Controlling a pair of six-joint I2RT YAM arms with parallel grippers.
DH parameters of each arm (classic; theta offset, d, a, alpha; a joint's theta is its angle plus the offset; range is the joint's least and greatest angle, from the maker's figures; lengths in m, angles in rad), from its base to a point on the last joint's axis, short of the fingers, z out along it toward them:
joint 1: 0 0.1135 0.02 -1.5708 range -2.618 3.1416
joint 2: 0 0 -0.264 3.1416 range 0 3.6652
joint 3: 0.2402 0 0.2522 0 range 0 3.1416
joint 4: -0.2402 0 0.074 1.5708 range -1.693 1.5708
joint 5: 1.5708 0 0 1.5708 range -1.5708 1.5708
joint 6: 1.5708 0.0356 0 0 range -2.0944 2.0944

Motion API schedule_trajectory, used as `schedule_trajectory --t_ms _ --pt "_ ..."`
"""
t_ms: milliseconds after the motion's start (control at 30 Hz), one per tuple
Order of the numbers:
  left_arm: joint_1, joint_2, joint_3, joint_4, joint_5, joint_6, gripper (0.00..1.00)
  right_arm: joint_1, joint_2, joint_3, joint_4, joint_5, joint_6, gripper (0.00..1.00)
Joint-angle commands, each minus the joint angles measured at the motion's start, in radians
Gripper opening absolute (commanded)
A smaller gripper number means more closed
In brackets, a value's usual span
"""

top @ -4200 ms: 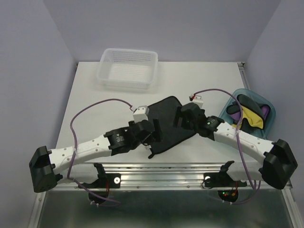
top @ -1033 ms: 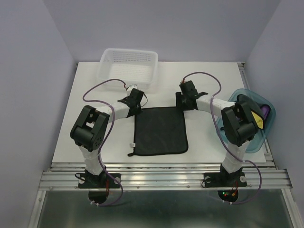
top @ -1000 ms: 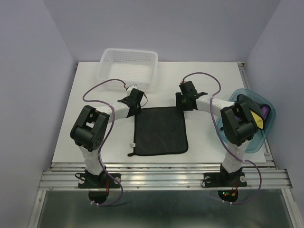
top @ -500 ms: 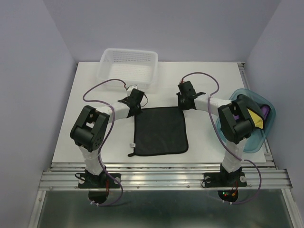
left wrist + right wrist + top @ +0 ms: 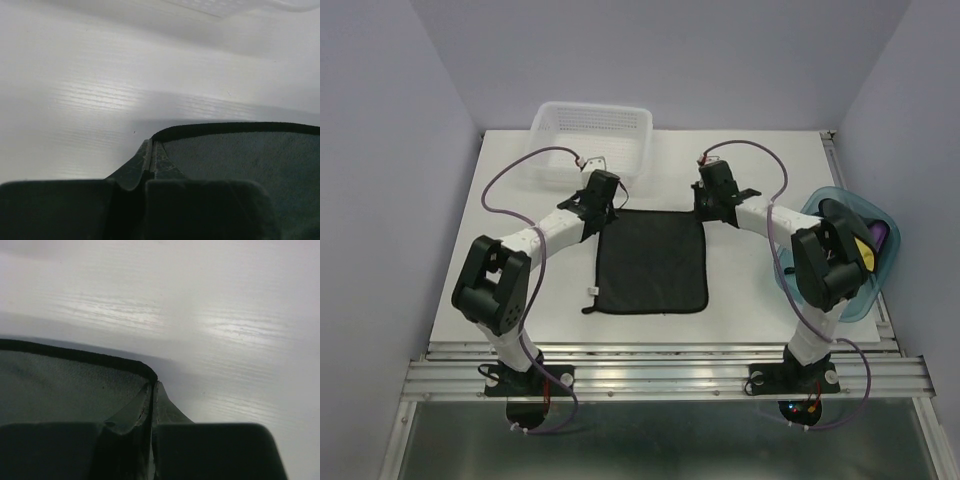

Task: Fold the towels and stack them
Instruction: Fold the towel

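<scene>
We see a black soft cloth towel (image 5: 652,262) lying spread flat in the middle of the white table (image 5: 510,290), a small tag showing at its near left corner. Our left gripper (image 5: 603,208) is clamped on the towel's far left corner, and our right gripper (image 5: 704,208) is clamped on its far right corner. In both wrist views the fingers meet with the hemmed corner pinched at their tips. A white mesh plastic basket (image 5: 590,140) stands at the far edge, just beyond the left gripper. At the right edge, a translucent blue plastic tub (image 5: 860,305) holds a yellow towel (image 5: 865,252), a purple towel (image 5: 883,236) and a dark towel (image 5: 840,212).
</scene>
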Motion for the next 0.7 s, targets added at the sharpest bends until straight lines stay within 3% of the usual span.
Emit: schedule_trajectory --t_ms 0,333,667 --pt "0.012 -0.068 0.016 -0.006 -0.045 0.031 0.00 -0.003 -0.117 -0.014 0.102 -0.029 -0.013 0.01" --pt "0.011 -0.245 -0.181 0.052 0.017 -0.038 0.00 0.018 -0.322 -0.259 0.180 -0.221 0.029 0.01" --pt "-0.003 -0.393 -0.439 0.150 0.155 -0.147 0.00 0.027 -0.444 -0.433 0.160 -0.219 0.117 0.01"
